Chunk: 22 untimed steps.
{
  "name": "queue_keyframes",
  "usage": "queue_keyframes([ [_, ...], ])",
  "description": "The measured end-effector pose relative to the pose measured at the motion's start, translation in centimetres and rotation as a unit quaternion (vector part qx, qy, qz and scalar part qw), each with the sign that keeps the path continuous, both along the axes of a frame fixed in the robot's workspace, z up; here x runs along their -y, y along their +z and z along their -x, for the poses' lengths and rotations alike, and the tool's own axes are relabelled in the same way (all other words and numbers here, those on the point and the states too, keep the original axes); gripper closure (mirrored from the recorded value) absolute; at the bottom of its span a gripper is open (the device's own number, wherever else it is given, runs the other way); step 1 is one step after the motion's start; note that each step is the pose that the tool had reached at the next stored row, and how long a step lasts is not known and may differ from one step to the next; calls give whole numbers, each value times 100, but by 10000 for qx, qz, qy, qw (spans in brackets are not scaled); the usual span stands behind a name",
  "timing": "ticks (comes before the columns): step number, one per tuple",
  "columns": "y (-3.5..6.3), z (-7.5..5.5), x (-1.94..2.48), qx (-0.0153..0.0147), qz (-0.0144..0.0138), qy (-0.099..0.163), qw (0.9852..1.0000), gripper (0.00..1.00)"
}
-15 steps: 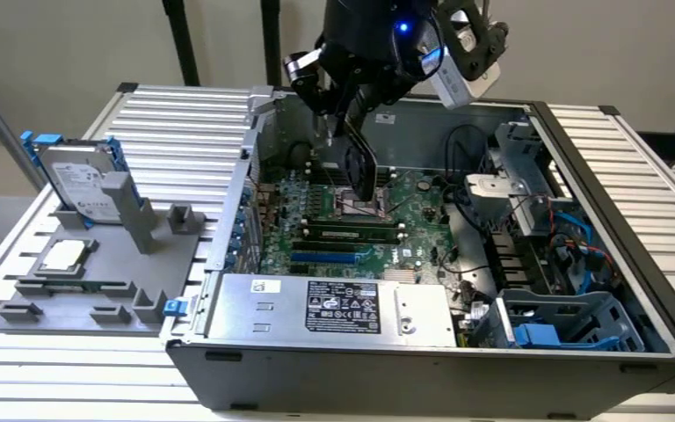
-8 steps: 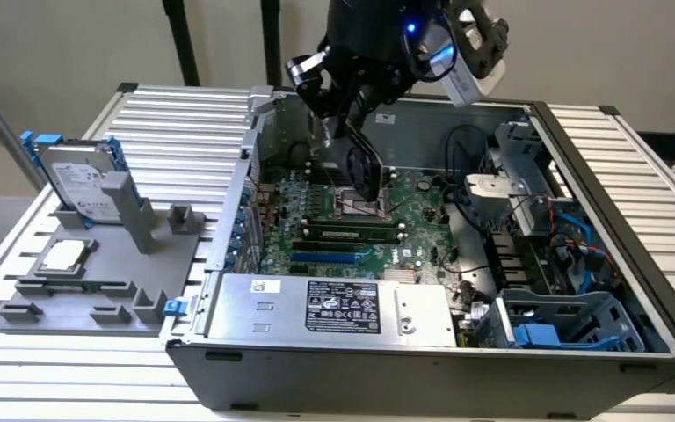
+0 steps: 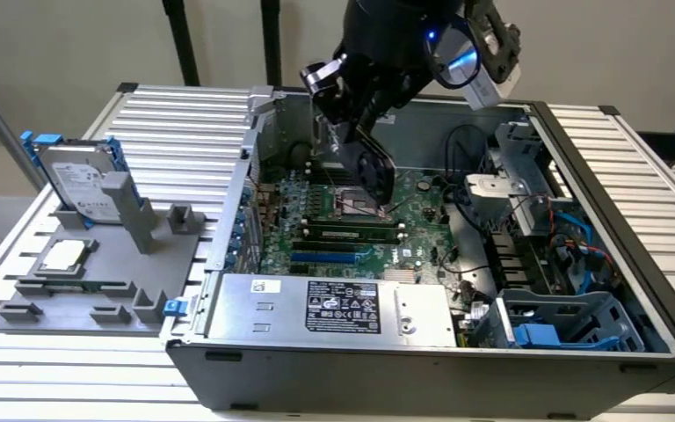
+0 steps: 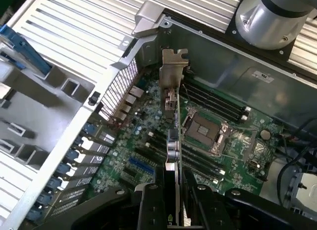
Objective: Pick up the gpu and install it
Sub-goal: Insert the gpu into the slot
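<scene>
In front of me the open computer case (image 3: pixel 431 374) lies on the ribbed metal surface (image 3: pixel 185 114). Its green motherboard (image 3: pixel 414 237) carries a bare CPU socket (image 3: pixel 353 204) with memory sticks (image 3: pixel 344 234) just near of it. The power supply (image 3: pixel 337 308) fills the near wall, and a blue drive cage (image 3: pixel 561 321) sits in the near corner at the exterior view's right. At the exterior view's left I see a grey holder (image 3: pixel 80 290) with a blue-framed hard drive (image 3: pixel 80 180) standing upright and a processor chip (image 3: pixel 62 257) lying flat.

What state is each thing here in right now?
Thin black graphics card with silver bracket: gripped on edge by the jaws, above the green motherboard.
Grey metal computer case: lying flat, side open.
Silver hard drive in blue frame: propped upright in the grey holder, outside the case.
</scene>
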<state>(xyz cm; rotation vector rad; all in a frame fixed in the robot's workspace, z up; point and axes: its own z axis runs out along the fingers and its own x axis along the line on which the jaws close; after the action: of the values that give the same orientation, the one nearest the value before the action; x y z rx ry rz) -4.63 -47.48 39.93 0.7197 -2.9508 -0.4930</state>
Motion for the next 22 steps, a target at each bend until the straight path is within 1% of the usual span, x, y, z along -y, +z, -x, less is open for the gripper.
queue_keyframes([
  [3,-33,-6,0,0,4,237,9997,100],
  [5,-55,-6,0,0,5,417,9991,100],
  [8,-86,-6,0,0,5,689,9976,100],
  [10,-108,-6,0,1,5,871,9962,100],
  [13,-139,-6,0,1,6,1142,9935,100],
  [16,-167,-6,0,0,6,1410,9900,100],
  [18,-184,-8,0,1,4,1563,9877,100],
  [22,-206,-22,0,1,5,1801,9836,100],
])
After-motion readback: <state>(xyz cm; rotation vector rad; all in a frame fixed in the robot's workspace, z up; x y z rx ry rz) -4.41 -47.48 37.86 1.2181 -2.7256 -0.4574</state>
